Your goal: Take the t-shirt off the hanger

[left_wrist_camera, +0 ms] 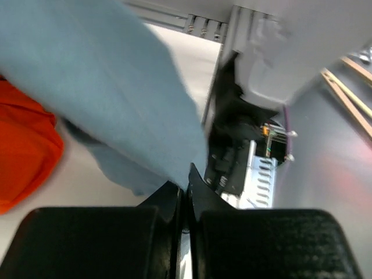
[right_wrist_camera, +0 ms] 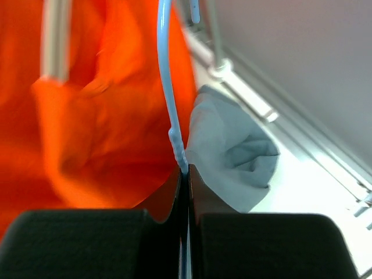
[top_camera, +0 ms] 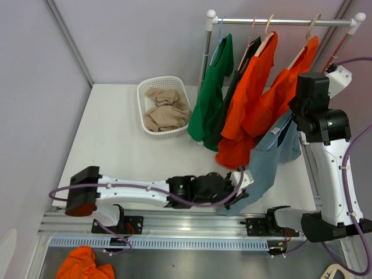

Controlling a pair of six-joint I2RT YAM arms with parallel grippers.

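The grey-blue t-shirt (top_camera: pixel 264 160) hangs off the rack between my two arms, stretched down and to the left. My right gripper (top_camera: pixel 295 119) is shut on the thin light-blue hanger (right_wrist_camera: pixel 165 87), with the t-shirt's cloth (right_wrist_camera: pixel 232 145) bunched just to the right of its fingers (right_wrist_camera: pixel 187 171). My left gripper (top_camera: pixel 241 177) is low near the front rail, shut on the t-shirt's lower edge. In the left wrist view the cloth (left_wrist_camera: pixel 104 87) runs down into the closed jaws (left_wrist_camera: pixel 186 180). Most of the hanger is hidden inside the shirt.
A clothes rail (top_camera: pixel 279 22) at the back right carries a green shirt (top_camera: pixel 212 93), a dark one and two orange shirts (top_camera: pixel 256 99). A white basket (top_camera: pixel 142 93) holds beige cloth. An orange cloth (top_camera: pixel 87 264) lies below the front rail.
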